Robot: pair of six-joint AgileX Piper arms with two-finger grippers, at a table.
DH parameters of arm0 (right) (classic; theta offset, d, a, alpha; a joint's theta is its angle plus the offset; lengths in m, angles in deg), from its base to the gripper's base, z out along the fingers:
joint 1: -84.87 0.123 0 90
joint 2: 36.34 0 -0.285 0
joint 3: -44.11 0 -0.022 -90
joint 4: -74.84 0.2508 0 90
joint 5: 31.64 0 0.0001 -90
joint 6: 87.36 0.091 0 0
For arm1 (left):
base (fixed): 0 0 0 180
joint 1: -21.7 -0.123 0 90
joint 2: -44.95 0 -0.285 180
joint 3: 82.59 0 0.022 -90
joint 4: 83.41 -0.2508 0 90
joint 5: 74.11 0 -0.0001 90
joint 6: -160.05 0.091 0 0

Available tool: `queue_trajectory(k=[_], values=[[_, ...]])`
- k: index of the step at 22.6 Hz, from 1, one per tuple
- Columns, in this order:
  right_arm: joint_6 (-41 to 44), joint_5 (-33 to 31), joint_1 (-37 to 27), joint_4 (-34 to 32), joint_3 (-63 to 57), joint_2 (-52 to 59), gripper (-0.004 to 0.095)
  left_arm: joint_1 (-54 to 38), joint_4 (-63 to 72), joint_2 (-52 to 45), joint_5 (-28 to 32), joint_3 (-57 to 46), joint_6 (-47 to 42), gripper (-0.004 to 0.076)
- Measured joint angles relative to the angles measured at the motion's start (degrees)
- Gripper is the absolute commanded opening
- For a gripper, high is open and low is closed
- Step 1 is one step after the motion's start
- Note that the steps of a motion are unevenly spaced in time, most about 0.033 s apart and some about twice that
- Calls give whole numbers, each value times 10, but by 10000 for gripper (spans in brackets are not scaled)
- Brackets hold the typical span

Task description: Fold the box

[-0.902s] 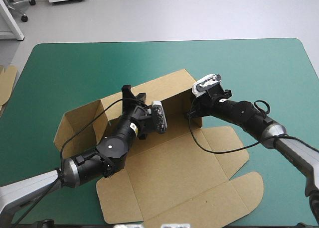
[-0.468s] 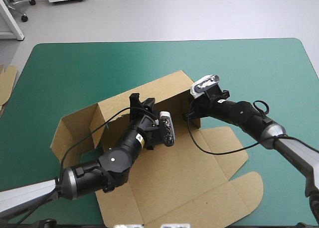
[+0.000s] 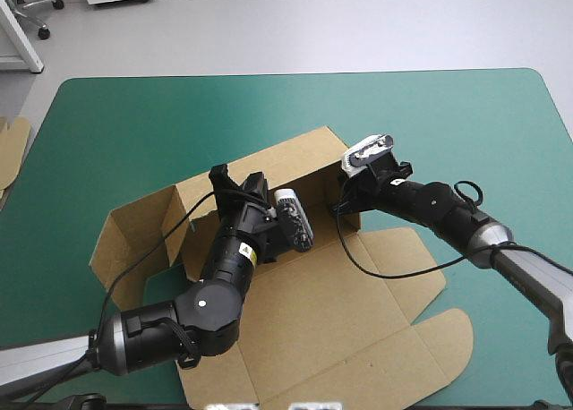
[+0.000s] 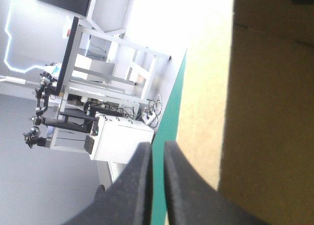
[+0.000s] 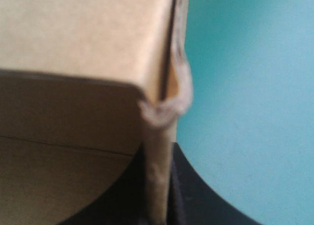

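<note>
Box [image 3: 322, 311] lies mid-table on teal-green cover [image 3: 134, 123], far wall raised.
Right gripper [image 5: 157, 156] clamped on wall's end corner.
Left gripper [image 4: 157, 145] fingers nearly together beside wall, gripping nothing.
Risk: one-sided hold lets wall flop; pinched corner, already creased, could tear.

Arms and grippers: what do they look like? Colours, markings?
Both are glossy black rounded segments toward the wrist, silver-grey further back. The left arm bears a yellow label and white dot. The left gripper and right gripper each have two broad black fin-shaped fingers.
</note>
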Motion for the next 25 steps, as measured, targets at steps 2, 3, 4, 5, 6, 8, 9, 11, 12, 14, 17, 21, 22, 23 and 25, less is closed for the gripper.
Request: queue_trajectory(k=[2, 3, 4, 5, 6, 8, 9, 11, 12, 14, 17, 21, 22, 23, 25], values=[[0, 0, 0, -1, 0, 0, -14, -3, 18, -6, -3, 17, 1, -1], [1, 0, 0, -2, 0, 0, -14, -6, 33, -9, -3, 25, 2, -1], [3, 0, 0, -6, 0, 0, -14, -14, 49, -14, -3, 39, 5, -1], [9, 0, 0, -11, 0, 0, -14, -22, 65, -17, -3, 48, 5, -1], [17, 0, 0, -21, 0, 0, -14, -35, 83, -21, -3, 60, 9, -1], [31, 0, 0, -33, 1, 0, -14, -65, 114, -28, 0, 80, 19, -1], [42, 0, -1, -40, 1, 0, -14, -85, 130, -31, 2, 91, 27, -1], [48, -2, -4, -45, 1, 0, -14, -132, 159, -34, 13, 108, 42, -1], [57, -9, -13, -46, 1, 0, -14, -185, 191, -34, 32, 120, 59, -1], [67, -24, -28, -46, 2, 0, -14, -264, 244, -34, 66, 126, 86, 0], [74, -34, -38, -49, 2, 1, -14, -409, 360, -34, 114, 127, 134, 0], [79, -36, -38, -61, 2, 2, -14, -568, 595, -30, 119, 162, 261, 0], [79, -36, -38, -61, 2, 2, -14, -610, 672, -27, 114, 180, 307, 0], [80, -36, -38, -62, 2, 2, -14, -639, 732, -22, 100, 195, 351, 0], [80, -37, -38, -63, 3, 2, -14, -701, 859, -5, 59, 221, 426, 0]])
